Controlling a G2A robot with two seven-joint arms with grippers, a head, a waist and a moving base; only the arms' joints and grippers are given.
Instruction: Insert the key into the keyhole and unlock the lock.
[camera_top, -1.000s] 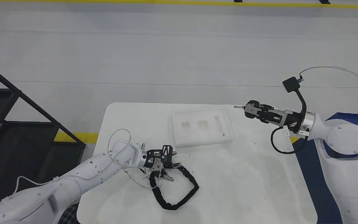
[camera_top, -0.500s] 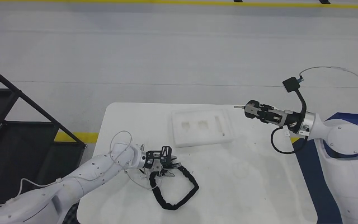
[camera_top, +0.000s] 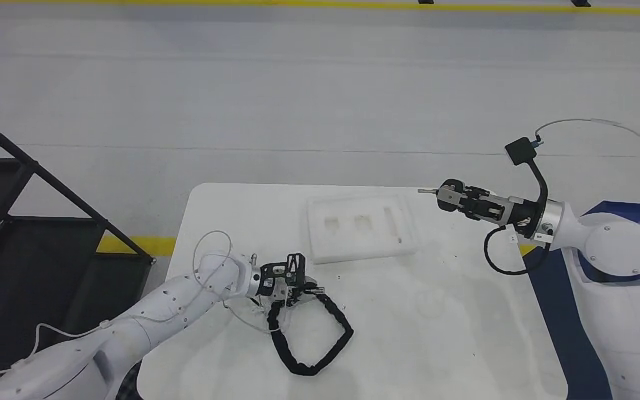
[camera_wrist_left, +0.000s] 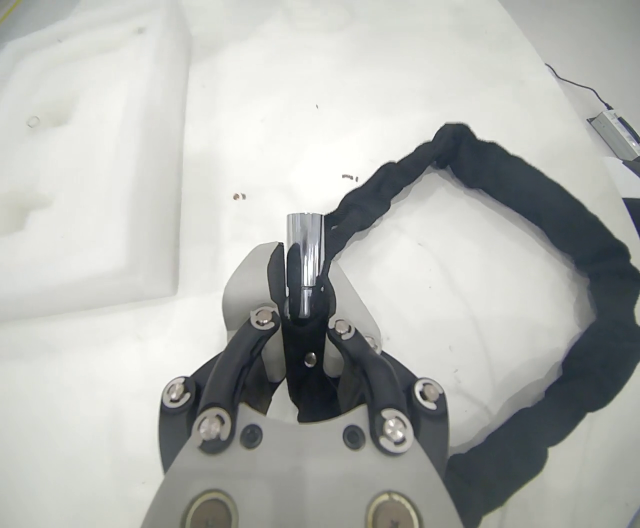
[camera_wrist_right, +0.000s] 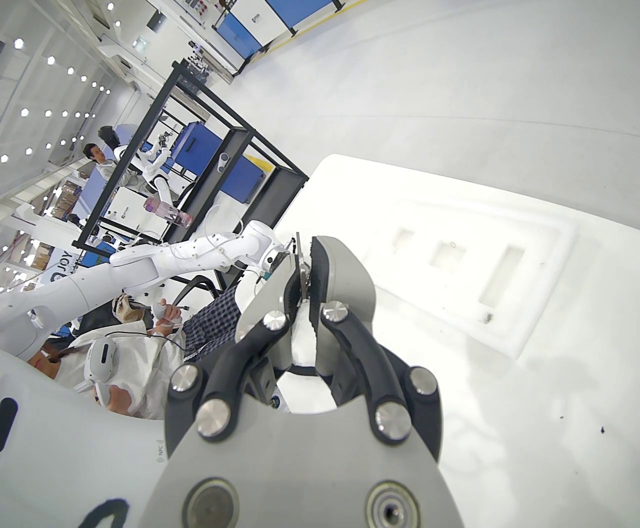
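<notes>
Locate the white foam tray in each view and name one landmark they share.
Top view: foam tray near the table's far edge, midway across.
Left wrist view: foam tray beside the left gripper, opposite the chain lock.
Right wrist view: foam tray on the table beyond the right gripper.
Shared landmark: the white table.

Left end effector (camera_wrist_left: 300, 272) low — right end effector (camera_wrist_right: 301, 267) aloft

With the right gripper (camera_wrist_right: 302, 270), pinches a thin metal key (camera_wrist_right: 298, 245) between closed fingers, blade sticking out past the tips. Hangs above the white table (camera_wrist_right: 500, 425), near a white foam tray (camera_wrist_right: 545, 280) with three recesses. Faces the left arm (camera_wrist_right: 200, 252) farther off.
</notes>
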